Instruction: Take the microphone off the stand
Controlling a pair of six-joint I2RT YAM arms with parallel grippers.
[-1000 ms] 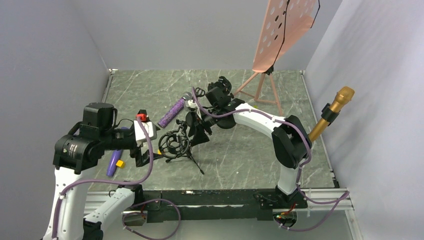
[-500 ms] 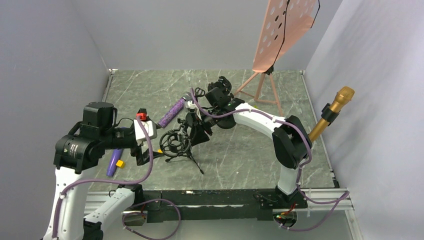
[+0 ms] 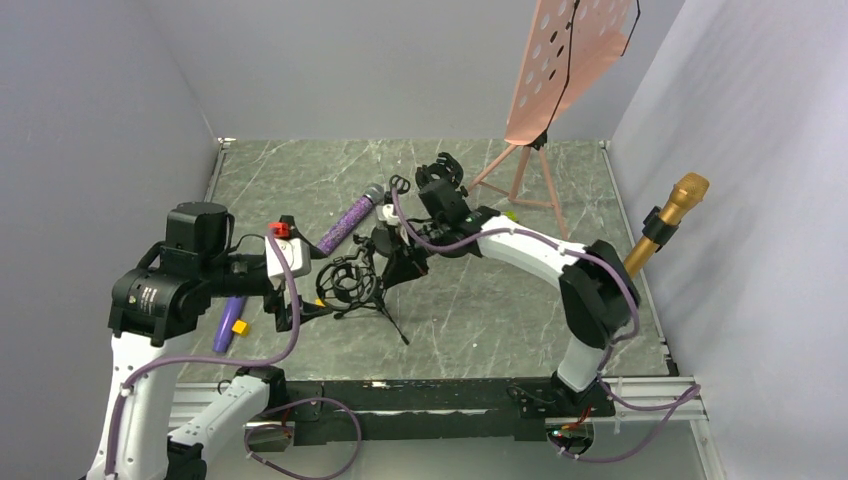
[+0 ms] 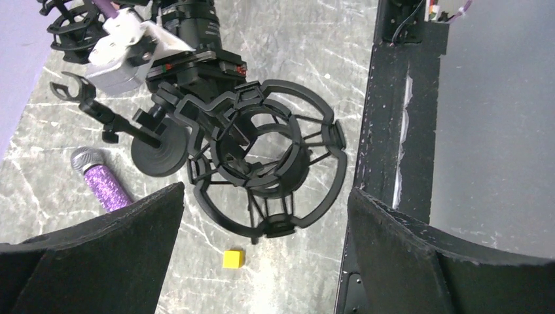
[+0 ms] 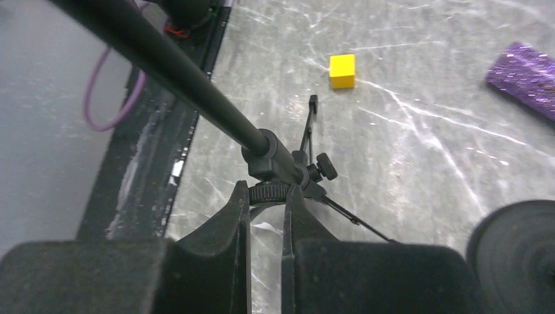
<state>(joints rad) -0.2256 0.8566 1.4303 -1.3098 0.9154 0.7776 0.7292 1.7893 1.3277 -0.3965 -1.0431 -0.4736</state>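
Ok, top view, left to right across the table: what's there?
Yellow block → shock mount on its stand → music stand → gold mic. Purple mic left out: it overlaps the mount.

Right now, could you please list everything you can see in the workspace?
tripod stand: one, black, table centre, carrying the shock mount.
purple microphone: one, glittery purple, lying on the table behind the shock mount.
round-base stand: one, black, clip empty, beside the shock mount.
music stand: one, pink, back right.
gold microphone: one, gold, right edge by the wall.
purple object: one, unidentified, left side.
yellow cubes: two, one beside the purple object, one near the shock mount.
left gripper: one, black, open, facing the shock mount.
right gripper: one, black, shut on the tripod stand.
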